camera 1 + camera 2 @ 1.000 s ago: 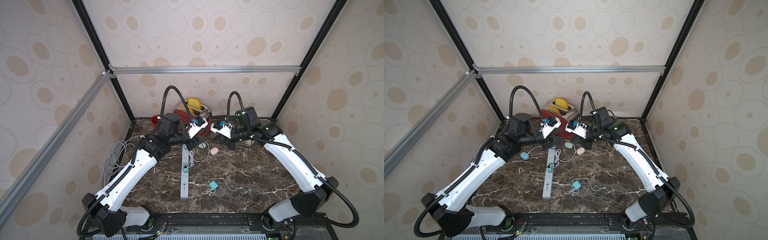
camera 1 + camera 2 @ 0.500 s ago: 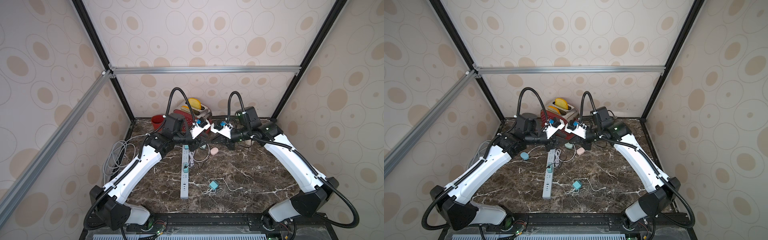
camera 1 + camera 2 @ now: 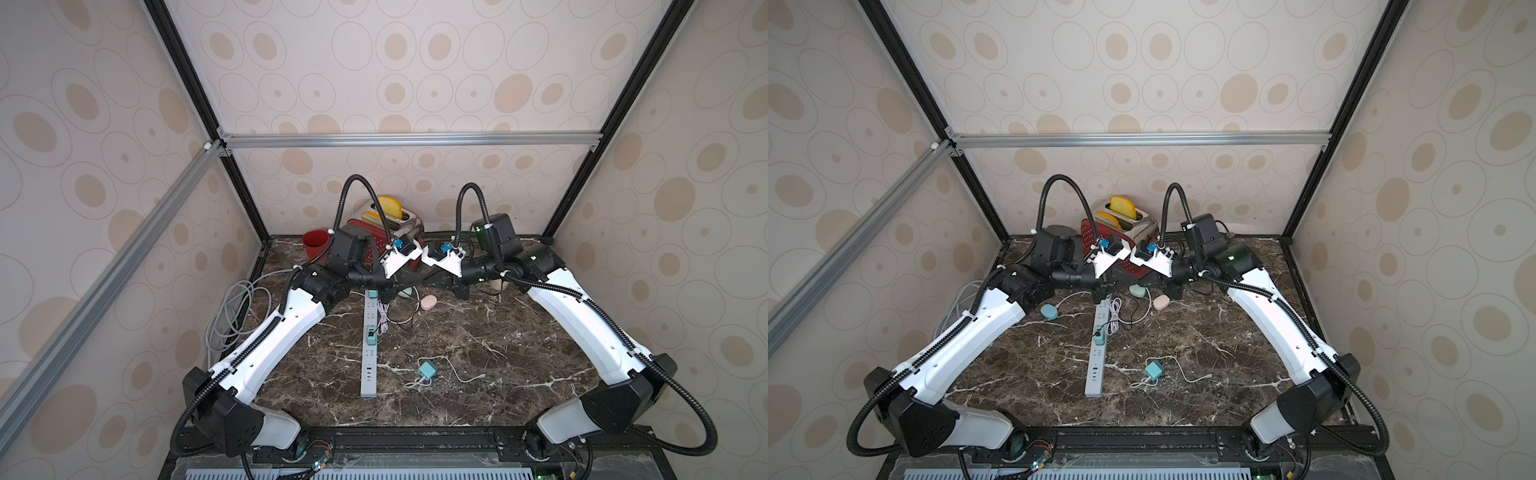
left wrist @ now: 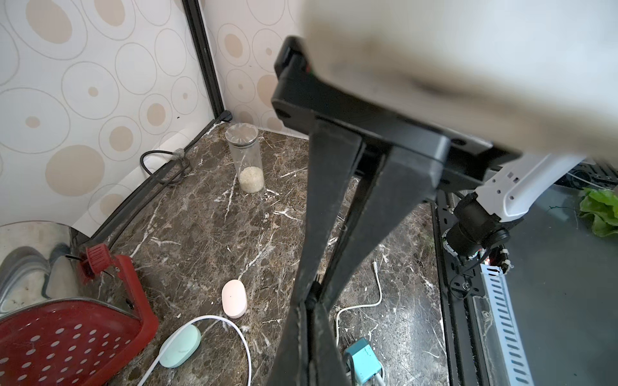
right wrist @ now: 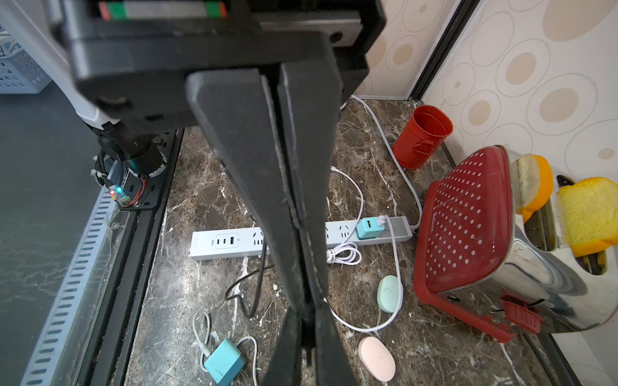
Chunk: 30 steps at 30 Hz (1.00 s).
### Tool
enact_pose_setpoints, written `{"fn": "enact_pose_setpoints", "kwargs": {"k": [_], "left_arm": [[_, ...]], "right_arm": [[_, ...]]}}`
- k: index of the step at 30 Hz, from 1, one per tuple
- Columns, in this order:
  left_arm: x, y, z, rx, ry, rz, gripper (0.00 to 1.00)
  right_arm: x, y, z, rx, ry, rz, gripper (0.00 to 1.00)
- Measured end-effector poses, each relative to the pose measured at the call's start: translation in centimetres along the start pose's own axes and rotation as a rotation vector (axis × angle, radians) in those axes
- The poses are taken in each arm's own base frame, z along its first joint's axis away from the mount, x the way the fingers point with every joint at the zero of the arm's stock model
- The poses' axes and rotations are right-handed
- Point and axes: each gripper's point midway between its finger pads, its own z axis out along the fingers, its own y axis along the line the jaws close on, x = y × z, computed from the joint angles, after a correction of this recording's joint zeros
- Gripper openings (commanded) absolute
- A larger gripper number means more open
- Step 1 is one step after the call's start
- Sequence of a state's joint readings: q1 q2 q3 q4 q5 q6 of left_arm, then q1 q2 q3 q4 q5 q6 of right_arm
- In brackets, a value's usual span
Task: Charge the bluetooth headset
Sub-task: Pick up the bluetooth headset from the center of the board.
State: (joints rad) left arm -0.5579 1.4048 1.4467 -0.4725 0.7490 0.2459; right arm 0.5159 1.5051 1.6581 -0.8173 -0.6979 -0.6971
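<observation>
Left arm leans farther in now; left gripper pinches black cable, right gripper narrow. Tug-check before you release.

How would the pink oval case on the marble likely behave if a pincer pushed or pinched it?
The pink oval case looks smooth and rounded, so a push would probably slide it across the marble tabletop rather than tip it. Its curved shell might slip from an off-centre pinch. No cable appears plugged in, so it should move freely.
</observation>
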Motion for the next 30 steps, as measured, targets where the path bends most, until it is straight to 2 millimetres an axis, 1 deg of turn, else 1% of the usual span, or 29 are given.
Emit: {"fn": "enact_pose_setpoints", "kwargs": {"k": [1, 3, 5, 8, 9, 11, 14, 16, 19, 21, 24, 26, 30], "left_arm": [[0.0, 0.3, -0.1, -0.012, -0.003, -0.009, 0.00], [0.0, 1.2, -0.5, -0.050, -0.020, -0.032, 0.00], [0.6, 2.5, -1.3, -0.109, -0.036, -0.076, 0.00], [2.4, 4.0, -2.8, -0.218, -0.064, -0.146, 0.00], [3.1, 4.3, -3.3, -0.250, -0.071, -0.171, 0.00], [4.1, 4.7, -4.2, -0.297, -0.091, -0.211, 0.00], [5.2, 5.0, -5.4, -0.347, -0.137, -0.252, 0.00], [5.9, 5.3, -6.5, -0.390, -0.163, -0.266, 0.00], [6.4, 5.1, -7.7, -0.436, -0.190, -0.267, 0.00], [6.3, 4.9, -8.5, -0.459, -0.211, -0.263, 0.00], [6.4, 4.7, -8.9, -0.477, -0.230, -0.268, 0.00], [6.9, 4.7, -9.0, -0.489, -0.228, -0.281, 0.00], [8.1, 4.7, -9.1, -0.514, -0.213, -0.306, 0.00]], "right_arm": [[0.1, 0.0, 0.1, 0.000, 0.000, 0.008, 0.53], [0.5, -0.5, 0.1, 0.019, 0.001, 0.037, 0.57], [1.5, -1.2, -0.2, 0.065, 0.008, 0.088, 0.61], [4.5, -2.2, -1.3, 0.182, 0.014, 0.253, 0.63], [5.6, -2.4, -1.7, 0.227, 0.007, 0.313, 0.63], [7.7, -2.5, -2.3, 0.307, -0.014, 0.450, 0.59], [9.6, -2.5, -2.1, 0.372, -0.057, 0.641, 0.52], [10.9, -3.0, -1.5, 0.406, -0.069, 0.780, 0.49], [13.3, -4.3, -0.1, 0.456, -0.048, 0.980, 0.50], [16.0, -5.2, 1.6, 0.500, 0.013, 1.114, 0.54], [19.8, -5.4, 4.1, 0.565, 0.127, 1.250, 0.59], [22.0, -5.5, 5.7, 0.602, 0.188, 1.334, 0.61], [24.9, -6.0, 7.8, 0.657, 0.231, 1.471, 0.62]]}}
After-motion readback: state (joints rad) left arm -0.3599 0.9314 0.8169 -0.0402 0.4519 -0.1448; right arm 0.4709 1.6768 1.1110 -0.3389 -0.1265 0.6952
